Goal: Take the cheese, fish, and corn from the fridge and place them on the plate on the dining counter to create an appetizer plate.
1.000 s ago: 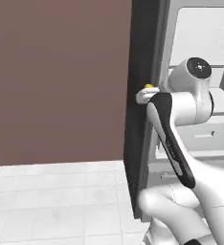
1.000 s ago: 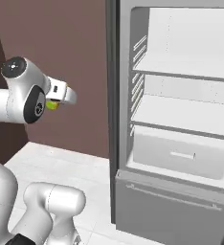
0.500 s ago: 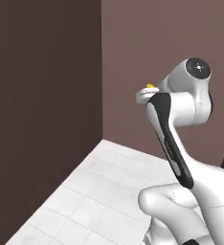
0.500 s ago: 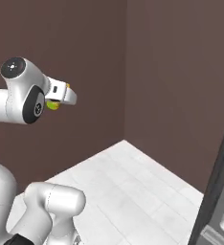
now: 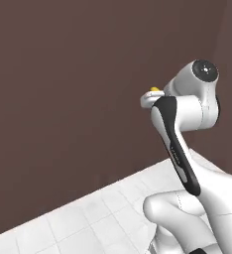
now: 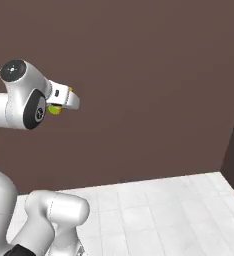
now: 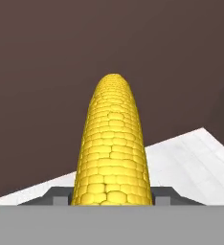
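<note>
Corn (image 7: 113,143), centre of the hand view, sits clamped at its base in the gripper (image 6: 64,98), tip pointing away; likely light, stiff, its rounded kernels slippery, so mid-cob would probably hold better.

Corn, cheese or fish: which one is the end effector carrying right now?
The corn: a yellow kernelled cob sticking out from the end effector, not an orange wedge or red fish.

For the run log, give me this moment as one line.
phase: carrying | pincer: shut on corn | facing: brown wall | floor: white tiles
</note>
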{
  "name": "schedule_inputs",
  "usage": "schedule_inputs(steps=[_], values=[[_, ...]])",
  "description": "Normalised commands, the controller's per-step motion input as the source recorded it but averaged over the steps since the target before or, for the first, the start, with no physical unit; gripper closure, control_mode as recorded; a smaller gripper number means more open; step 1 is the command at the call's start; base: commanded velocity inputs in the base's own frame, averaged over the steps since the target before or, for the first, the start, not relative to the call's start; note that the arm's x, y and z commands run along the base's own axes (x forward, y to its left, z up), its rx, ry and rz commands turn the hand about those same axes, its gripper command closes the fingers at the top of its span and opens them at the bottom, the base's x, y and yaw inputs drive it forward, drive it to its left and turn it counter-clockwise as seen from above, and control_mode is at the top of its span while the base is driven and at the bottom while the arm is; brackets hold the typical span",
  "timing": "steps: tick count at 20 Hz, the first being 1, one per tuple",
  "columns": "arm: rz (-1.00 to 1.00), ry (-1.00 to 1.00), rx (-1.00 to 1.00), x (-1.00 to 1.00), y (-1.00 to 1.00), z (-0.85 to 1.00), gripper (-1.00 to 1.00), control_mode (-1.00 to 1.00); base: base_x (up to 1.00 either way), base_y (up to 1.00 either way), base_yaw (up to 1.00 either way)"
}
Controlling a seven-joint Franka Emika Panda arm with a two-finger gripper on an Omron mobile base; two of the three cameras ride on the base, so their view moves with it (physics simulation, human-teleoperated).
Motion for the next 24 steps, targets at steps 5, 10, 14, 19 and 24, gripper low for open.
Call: schedule_inputs(steps=[5,10,14,19,24], values=[[0.00,0.00,0.00,0.00,0.00,0.00,1.00,1.00,-0.35,0.31,0.81],[0.00,0.00,0.00,0.00,0.00,0.00,1.00,1.00,-0.05,0.42,0.86],[0.00,0.00,0.00,0.00,0.00,0.00,1.00,1.00,0.12,0.02,0.91],[0.00,0.00,0.00,0.00,0.00,0.00,1.00,1.00,0.17,0.00,0.92],[0.00,0.00,0.00,0.00,0.00,0.00,1.00,1.00,0.07,-0.40,0.81]])
